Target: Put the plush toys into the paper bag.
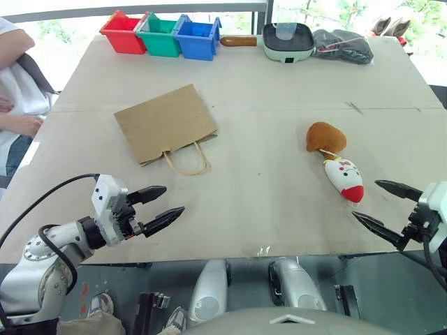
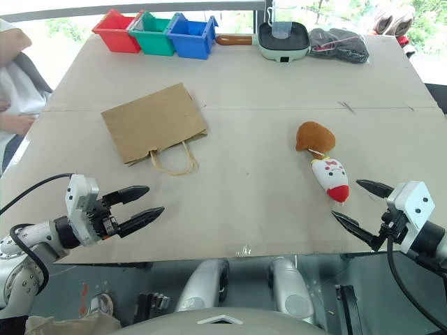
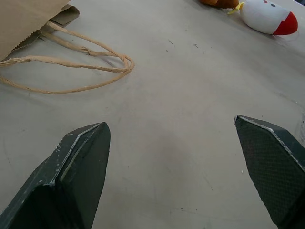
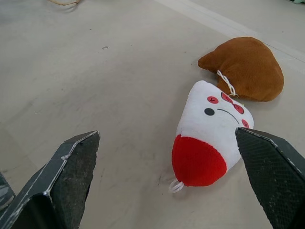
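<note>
No legible text, label, brand, number or sign found on any item inspected. The flat brown kraft paper bag (image 1: 165, 123) at centre left carries a plain, unprinted face. The elongated white plush toy with red tip (image 4: 209, 138) at near right bears only small red and black face marks, not lettering. The red, green and blue plastic bins (image 1: 162, 33) at the far edge show unmarked walls.

My left hand (image 3: 171, 157) hangs wide open over bare table (image 3: 190, 95), the paper bag (image 3: 24, 19) lying flat with its cord handles (image 3: 71, 62) looped toward me, white red-tipped plush toy (image 3: 269, 19) touching the orange-brown one (image 3: 220, 3) beyond.
</note>
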Available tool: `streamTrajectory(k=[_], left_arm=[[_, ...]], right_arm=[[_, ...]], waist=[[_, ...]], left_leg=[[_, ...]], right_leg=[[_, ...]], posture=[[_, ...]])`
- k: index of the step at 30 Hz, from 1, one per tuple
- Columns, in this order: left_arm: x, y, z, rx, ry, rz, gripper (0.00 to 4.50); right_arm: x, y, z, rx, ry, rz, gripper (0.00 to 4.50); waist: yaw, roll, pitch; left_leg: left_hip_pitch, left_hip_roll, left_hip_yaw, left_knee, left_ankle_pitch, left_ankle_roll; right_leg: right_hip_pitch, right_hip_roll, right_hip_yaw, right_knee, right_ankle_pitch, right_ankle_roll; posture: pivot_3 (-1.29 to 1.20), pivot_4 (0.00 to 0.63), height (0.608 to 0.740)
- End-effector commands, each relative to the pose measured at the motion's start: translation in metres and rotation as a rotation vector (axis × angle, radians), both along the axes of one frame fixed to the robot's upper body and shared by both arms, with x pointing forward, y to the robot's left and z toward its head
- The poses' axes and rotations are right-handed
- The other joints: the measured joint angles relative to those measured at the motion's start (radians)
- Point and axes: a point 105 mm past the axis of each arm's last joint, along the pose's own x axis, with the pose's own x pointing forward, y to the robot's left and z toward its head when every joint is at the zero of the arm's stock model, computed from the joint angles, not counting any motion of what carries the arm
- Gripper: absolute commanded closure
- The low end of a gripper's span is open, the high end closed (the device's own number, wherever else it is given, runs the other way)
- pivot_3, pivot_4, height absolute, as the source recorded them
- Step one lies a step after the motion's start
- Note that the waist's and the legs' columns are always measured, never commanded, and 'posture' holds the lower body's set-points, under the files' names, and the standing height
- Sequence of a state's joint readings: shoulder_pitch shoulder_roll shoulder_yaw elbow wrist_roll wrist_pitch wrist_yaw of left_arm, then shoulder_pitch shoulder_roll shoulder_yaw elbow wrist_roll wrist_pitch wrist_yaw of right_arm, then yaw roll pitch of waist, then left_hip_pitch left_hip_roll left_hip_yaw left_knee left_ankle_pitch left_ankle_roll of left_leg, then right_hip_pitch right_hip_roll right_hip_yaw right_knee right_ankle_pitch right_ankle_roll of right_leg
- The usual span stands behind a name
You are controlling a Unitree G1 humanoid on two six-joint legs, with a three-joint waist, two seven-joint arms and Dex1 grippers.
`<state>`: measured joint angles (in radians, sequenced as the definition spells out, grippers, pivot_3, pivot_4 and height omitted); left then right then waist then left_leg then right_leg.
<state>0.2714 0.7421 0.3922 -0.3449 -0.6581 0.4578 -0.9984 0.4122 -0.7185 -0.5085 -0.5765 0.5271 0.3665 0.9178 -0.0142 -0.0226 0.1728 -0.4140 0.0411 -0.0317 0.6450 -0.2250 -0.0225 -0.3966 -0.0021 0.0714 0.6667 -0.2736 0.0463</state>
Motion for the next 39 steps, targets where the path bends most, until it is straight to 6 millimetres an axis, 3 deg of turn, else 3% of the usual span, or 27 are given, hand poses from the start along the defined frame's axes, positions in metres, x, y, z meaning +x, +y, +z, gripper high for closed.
streamTrajectory(k=[1, 4, 10, 14, 19, 23, 27, 28, 31, 32, 39], left_arm=[[0.015, 0.0, 0.015, 0.033, -0.098, 0.016, 0.0], [0.043, 0.015, 0.03, 0.182, -0.259, 0.078, 0.0], [0.065, 0.04, 0.033, 0.497, -0.419, 0.06, 0.0], [0.073, 0.038, 0.03, 0.637, -0.49, -0.016, 0.0], [0.095, 0.019, 0.025, 0.701, -0.571, -0.122, 0.0], [0.104, 0.002, 0.024, 0.609, -0.566, -0.176, 0.98], [0.109, -0.015, 0.036, 0.344, -0.487, -0.176, 2.63], [0.108, -0.022, 0.041, 0.237, -0.45, -0.182, 3.19], [0.095, -0.049, 0.059, -0.061, -0.344, -0.251, 4.42], [0.089, -0.057, 0.065, -0.134, -0.314, -0.279, 4.5], [0.075, -0.097, 0.09, -0.381, -0.214, -0.358, 4.5]], right_arm=[[0.004, 0.014, 0.011, 0.014, -0.083, 0.022, 0.04], [0.01, 0.047, 0.014, 0.027, -0.123, 0.067, 0.04], [0.008, 0.08, 0.012, 0.093, -0.102, 0.14, 0.04], [0.007, 0.091, 0.01, 0.117, -0.105, 0.153, 0.04], [0.009, 0.096, 0.005, 0.125, -0.104, 0.151, 0.04], [0.008, 0.105, 0.003, 0.186, -0.071, 0.16, 0.0], [0.01, 0.113, 0.001, 0.194, -0.062, 0.165, 1.69], [0.011, 0.115, 0.001, 0.197, -0.065, 0.168, 2.31], [0.025, 0.127, 0.002, 0.2, -0.089, 0.181, 3.62], [0.029, 0.133, 0.003, 0.204, -0.096, 0.198, 4.22], [0.084, 0.186, 0.001, 0.198, -0.111, 0.255, 4.37]], waist=[[0.0, 0.0, 0.0], [0.002, 0.0, 0.0], [-0.002, -0.001, -0.001], [0.003, 0.0, -0.001], [0.003, -0.001, -0.001], [0.001, -0.001, -0.001], [-0.003, -0.001, -0.001], [-0.003, -0.001, -0.001], [-0.007, -0.002, -0.001], [-0.008, -0.002, -0.001], [-0.02, -0.002, -0.001]], left_leg=[[0.0, 0.0, 0.0, 0.0, 0.0, 0.0], [0.0, 0.0, -0.002, 0.002, 0.0, 0.0], [0.0, 0.0, 0.001, 0.001, 0.0, 0.0], [-0.001, 0.0, 0.0, -0.001, 0.0, 0.0], [-0.001, -0.001, 0.0, -0.001, 0.0, 0.0], [-0.001, 0.0, -0.001, 0.001, 0.0, 0.001], [-0.002, -0.001, -0.001, 0.001, 0.0, 0.001], [-0.002, -0.001, -0.001, 0.002, 0.0, 0.001], [-0.001, 0.0, -0.001, 0.004, 0.0, 0.001], [-0.001, 0.0, -0.002, 0.005, 0.0, 0.001], [0.0, -0.001, -0.003, 0.007, 0.0, 0.0]], right_leg=[[0.0, 0.0, 0.0, 0.0, 0.0, 0.0], [0.0, 0.001, -0.002, 0.0, 0.0, 0.0], [0.0, 0.0, 0.001, 0.0, 0.004, 0.0], [0.0, 0.0, 0.0, -0.002, 0.005, -0.001], [0.0, 0.0, 0.0, -0.002, 0.005, 0.0], [0.0, 0.001, -0.001, 0.0, 0.005, 0.0], [0.0, 0.001, 0.0, 0.0, 0.005, 0.0], [0.0, 0.001, -0.001, 0.002, 0.005, 0.0], [-0.001, 0.001, -0.001, 0.006, 0.005, 0.0], [-0.001, 0.001, -0.001, 0.007, 0.005, 0.0], [-0.001, 0.002, -0.001, 0.011, 0.005, 0.0]], posture=[[0.0, 0.15, 0.74], [0.0, 0.15, 0.74], [0.0, 0.15, 0.74], [0.0, 0.15, 0.74], [0.0, 0.15, 0.74], [0.0, 0.15, 0.74], [0.0, 0.15, 0.74], [0.0, 0.15, 0.74], [0.0, 0.15, 0.74], [0.0, 0.15, 0.74], [0.0, 0.15, 0.74]])
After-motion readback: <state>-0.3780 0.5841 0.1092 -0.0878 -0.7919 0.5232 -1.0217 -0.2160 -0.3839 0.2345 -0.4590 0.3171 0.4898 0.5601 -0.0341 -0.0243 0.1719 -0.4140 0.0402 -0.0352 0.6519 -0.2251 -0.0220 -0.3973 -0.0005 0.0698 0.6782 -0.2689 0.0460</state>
